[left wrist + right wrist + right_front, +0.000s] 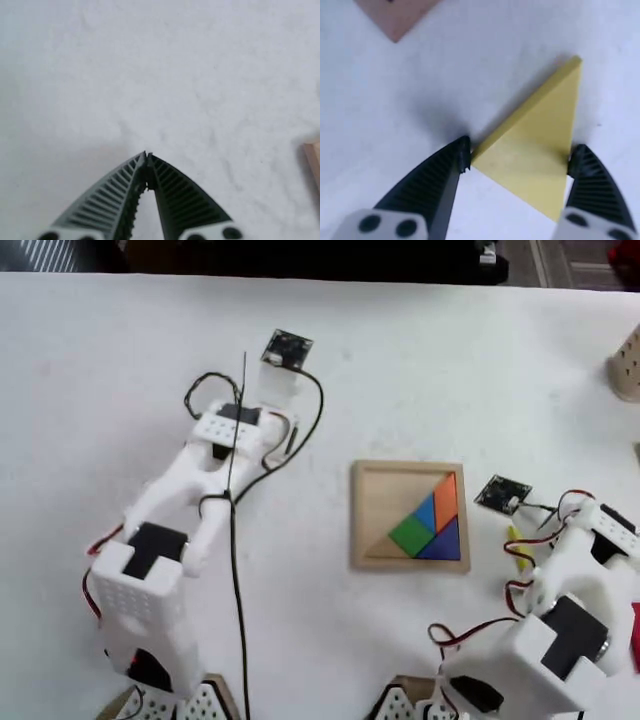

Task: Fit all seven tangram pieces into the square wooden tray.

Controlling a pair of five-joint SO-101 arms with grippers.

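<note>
The left arm stretched from its base at the 7 o'clock corner of the white table (450,370) up toward 12 o'clock, wrist bent down over bare tabletop. The left gripper (146,162) was pressed together at the tips with nothing between them, hanging just above the surface, well to 9 o'clock of the square wooden tray (385,495).

The right arm was folded low at the 4 o'clock corner, its wrist angled toward 10 o'clock. The right gripper (517,160) pinched the yellow triangular tangram piece (540,130); one black ribbed fingertip (457,157) touched a corner and the other touched the opposite edge. That triangle (518,545) sat on the table just beside the tray, at its 3 o'clock side.

Inside the tray, four pieces were packed into the 4 o'clock corner: an orange piece (447,498), a light blue piece (425,512), a green piece (410,535) and a dark blue triangle (446,541), with a brown wood-coloured triangle beside them in the 7 o'clock corner. The tray's remaining floor was bare wood.
</note>
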